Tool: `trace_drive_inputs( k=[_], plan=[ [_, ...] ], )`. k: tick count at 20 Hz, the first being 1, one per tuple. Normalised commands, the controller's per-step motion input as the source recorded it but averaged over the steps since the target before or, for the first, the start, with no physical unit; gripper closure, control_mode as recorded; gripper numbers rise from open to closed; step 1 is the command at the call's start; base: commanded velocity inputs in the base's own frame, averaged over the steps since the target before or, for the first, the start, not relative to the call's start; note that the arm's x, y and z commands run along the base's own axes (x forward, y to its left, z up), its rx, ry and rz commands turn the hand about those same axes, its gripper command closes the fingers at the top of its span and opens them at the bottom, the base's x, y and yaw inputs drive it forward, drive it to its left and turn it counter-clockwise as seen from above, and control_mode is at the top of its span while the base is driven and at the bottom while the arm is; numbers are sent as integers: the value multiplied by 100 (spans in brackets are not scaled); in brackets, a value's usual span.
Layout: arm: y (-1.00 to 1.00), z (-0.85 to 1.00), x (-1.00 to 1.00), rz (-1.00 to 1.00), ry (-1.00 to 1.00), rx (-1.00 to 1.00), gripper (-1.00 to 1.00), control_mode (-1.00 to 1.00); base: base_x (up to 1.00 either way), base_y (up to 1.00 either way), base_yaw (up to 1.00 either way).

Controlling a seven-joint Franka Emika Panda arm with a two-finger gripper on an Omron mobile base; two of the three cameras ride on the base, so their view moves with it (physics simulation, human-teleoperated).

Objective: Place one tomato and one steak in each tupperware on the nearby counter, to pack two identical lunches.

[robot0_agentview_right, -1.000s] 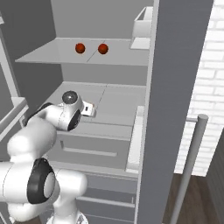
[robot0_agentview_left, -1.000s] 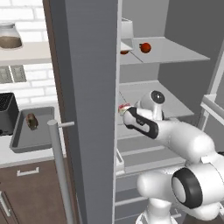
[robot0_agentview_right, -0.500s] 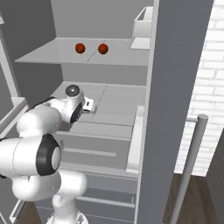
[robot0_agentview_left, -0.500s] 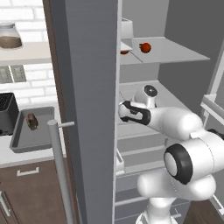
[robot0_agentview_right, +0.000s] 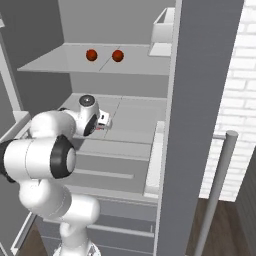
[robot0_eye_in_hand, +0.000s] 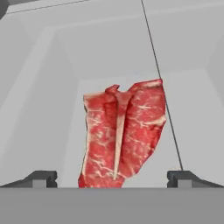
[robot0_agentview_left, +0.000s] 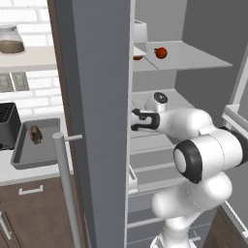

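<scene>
Arm folded tight, elbow out, wrist reaching into the open fridge at middle-shelf level. No readable labels or writing anywhere. Gripper (robot0_eye_in_hand: 112,179) fingers spread wide, holding nothing; steak (robot0_eye_in_hand: 124,133) lies flat on the shelf between and just ahead of the tips. Two tomatoes (robot0_agentview_right: 91,55) on the shelf above. Tupperware (robot0_agentview_left: 35,145) on the counter (robot0_agentview_left: 29,172), brown item inside.

two red tomatoes (robot0_agentview_right: 91,55) (robot0_agentview_right: 117,55) sit side by side, apart, on the upper fridge shelf (robot0_agentview_right: 60,65). below them the white arm (robot0_agentview_right: 55,130) reaches over the middle shelf (robot0_agentview_right: 135,117), its end effector (robot0_agentview_right: 104,121) just above that shelf.
</scene>
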Motion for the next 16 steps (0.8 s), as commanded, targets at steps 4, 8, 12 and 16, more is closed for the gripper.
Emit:
trace_drive_inputs(
  k=[4,8,12,16],
  plan=[
    [15,-26,41,0,2,0,-100,-100,0,0,0],
    [7,-26,28,-1,3,-1,-100,-100,0,0,0],
    [0,-36,3,-7,6,-3,-100,-100,0,0,0],
    [0,-47,8,-8,8,-4,100,-100,0,0,0]
  ],
)
